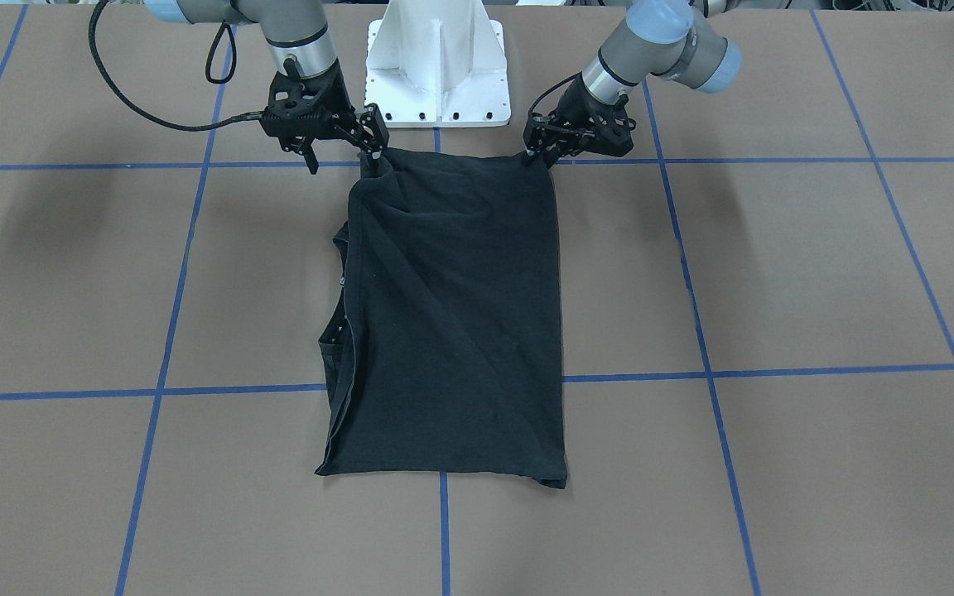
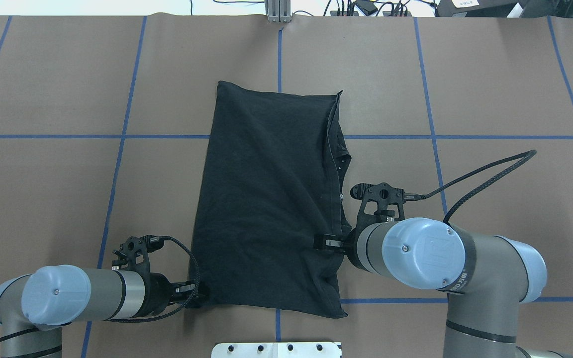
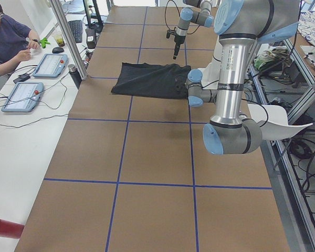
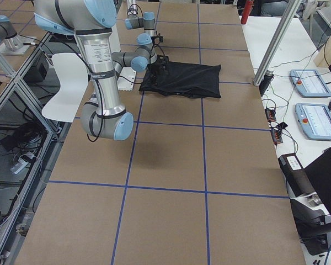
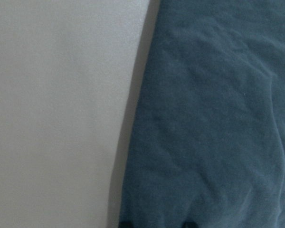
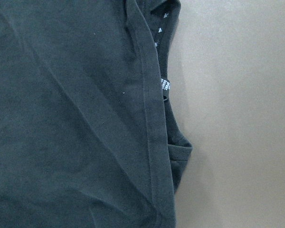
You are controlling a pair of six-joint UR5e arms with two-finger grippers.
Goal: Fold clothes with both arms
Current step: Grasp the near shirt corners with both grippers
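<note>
The black T-shirt (image 1: 452, 314) lies folded into a long rectangle on the brown table, its graphic hidden. It also shows in the overhead view (image 2: 266, 199). My left gripper (image 1: 537, 156) is at the shirt's near corner on my left and is part open on the cloth; it also shows in the overhead view (image 2: 201, 294). My right gripper (image 1: 375, 157) is open above the near corner on my right, where the cloth bunches up towards it; it also shows in the overhead view (image 2: 322, 242). The right wrist view shows layered hems and a small white label (image 6: 165, 85). The left wrist view shows the shirt's edge (image 5: 213, 118).
The white pedestal base (image 1: 437, 74) stands just behind the shirt's near edge. Blue tape lines (image 1: 444, 530) grid the table. The right arm's black cable (image 2: 485, 174) loops out to the side. An operator (image 3: 10, 42) and tablets (image 3: 22, 96) are beyond the table's far edge.
</note>
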